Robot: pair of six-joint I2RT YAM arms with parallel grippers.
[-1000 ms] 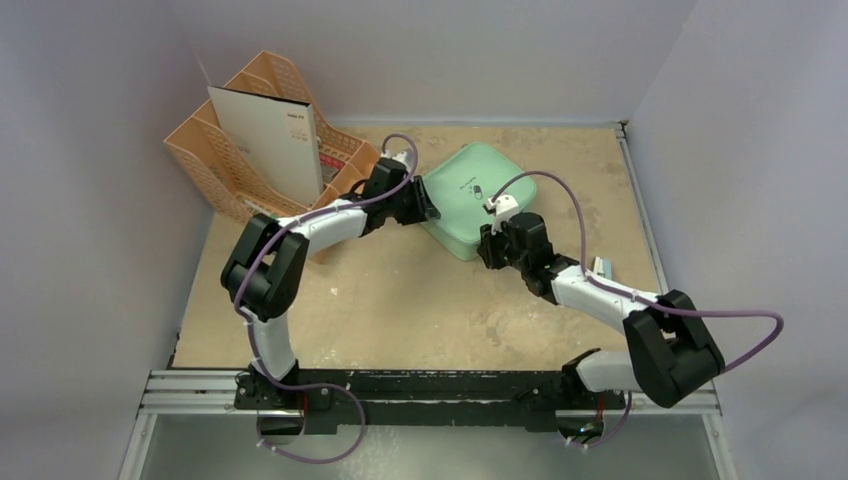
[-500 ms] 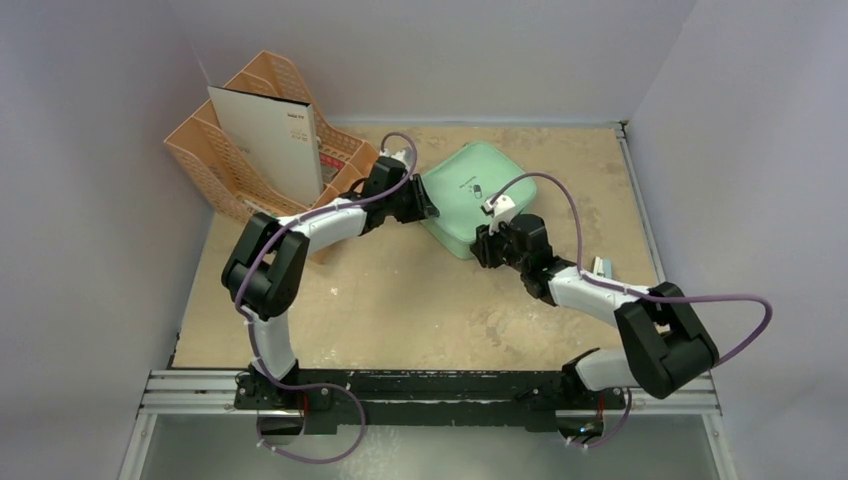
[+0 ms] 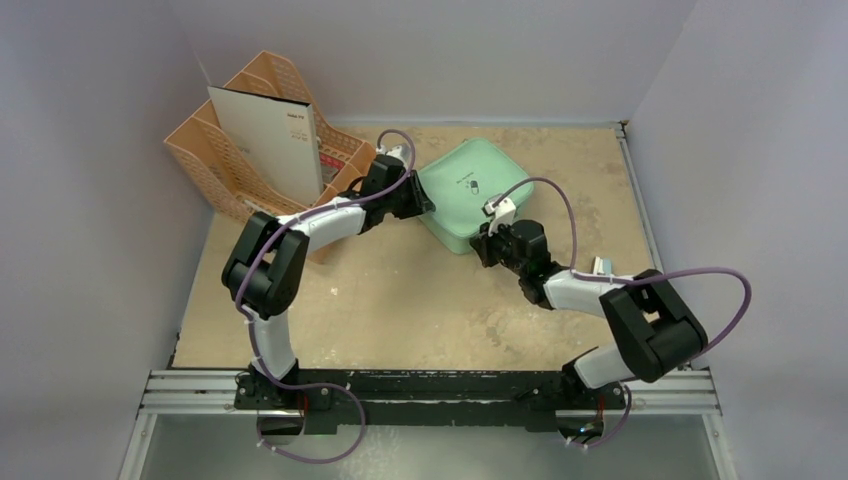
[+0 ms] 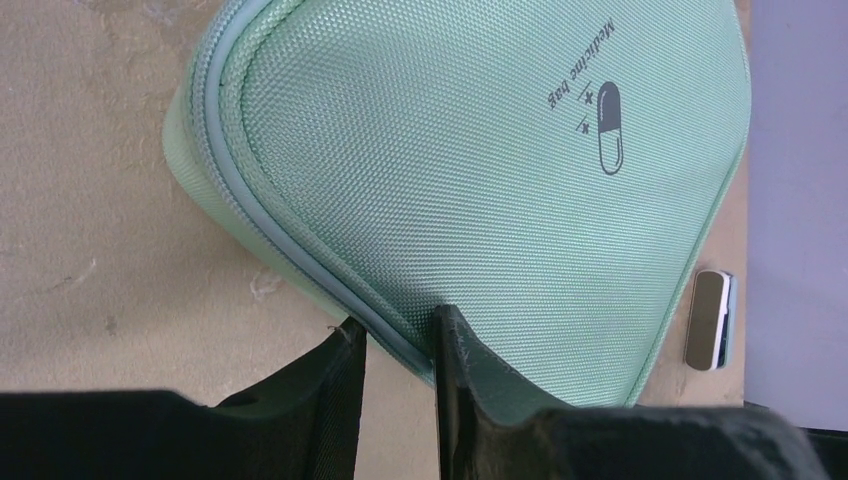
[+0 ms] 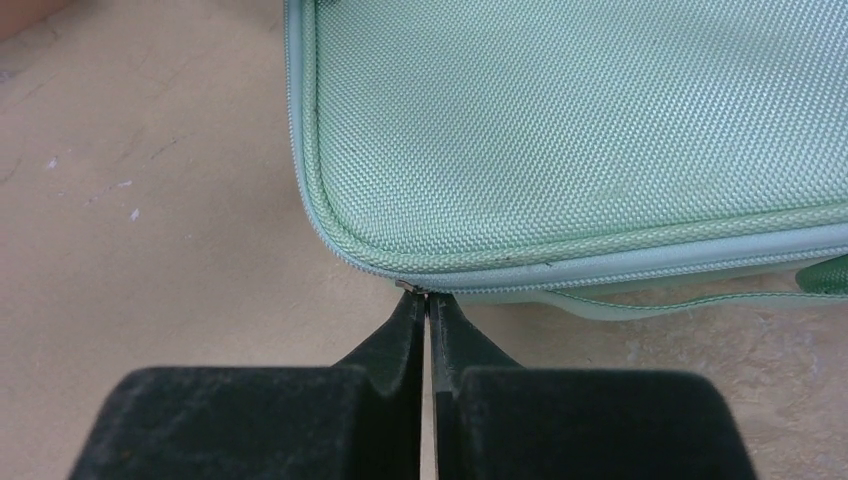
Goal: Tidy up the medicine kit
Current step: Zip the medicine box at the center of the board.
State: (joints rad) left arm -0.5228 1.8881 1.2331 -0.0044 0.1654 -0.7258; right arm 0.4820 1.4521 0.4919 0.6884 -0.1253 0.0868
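The mint-green medicine kit (image 3: 462,190) lies closed on the table behind the arms, its dark pill logo facing up. My left gripper (image 3: 425,205) is at its left edge. In the left wrist view the jaws (image 4: 397,335) pinch the kit's zippered rim (image 4: 480,180) between them. My right gripper (image 3: 484,243) is at the kit's near corner. In the right wrist view its jaws (image 5: 427,300) are shut on the small metal zipper pull (image 5: 410,287) at the corner of the kit (image 5: 560,130).
A peach desk organizer (image 3: 245,150) holding a white booklet (image 3: 270,140) stands at the back left, just beside my left arm. A small silver-and-white object (image 3: 601,266) lies right of the kit and shows in the left wrist view (image 4: 708,320). Walls enclose three sides.
My right gripper has slid a little leftward along the kit's near edge, and its elbow has swung left. The left gripper has kept its hold.
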